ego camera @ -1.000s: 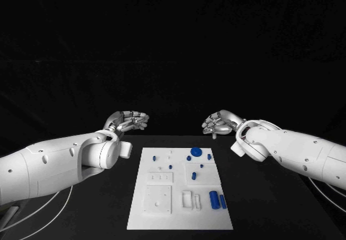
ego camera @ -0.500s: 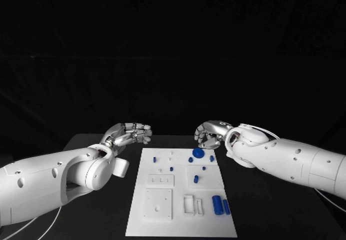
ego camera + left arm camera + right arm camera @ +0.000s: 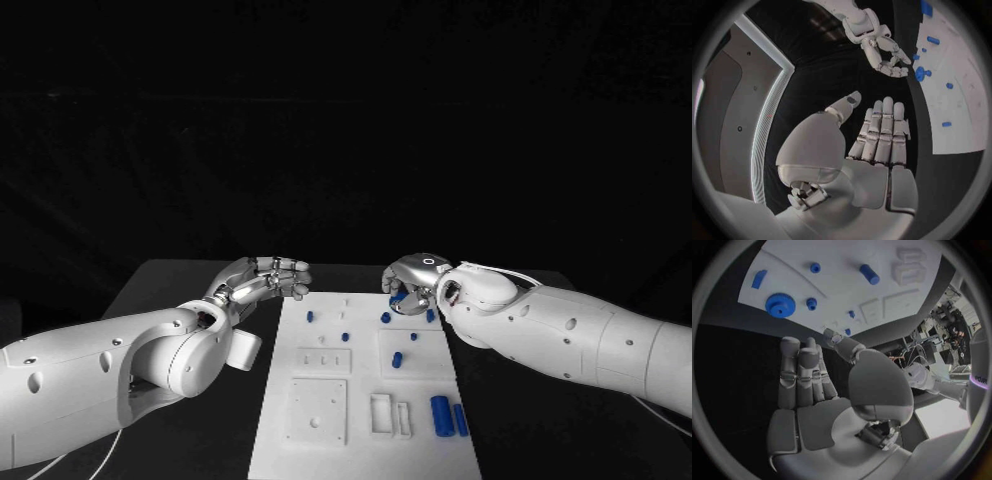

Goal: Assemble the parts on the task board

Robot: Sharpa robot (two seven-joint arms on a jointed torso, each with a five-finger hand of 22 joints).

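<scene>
The right hand, fingers apart and empty, hovers by the blue gear at the task board's far end and should descend squarely over it, while the empty, unclenched left hand waits clear.

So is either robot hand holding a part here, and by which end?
Nothing is held. The left robot hand and the right robot hand both show bare palms with fingers extended. The blue gear lies on the board, untouched.
</scene>
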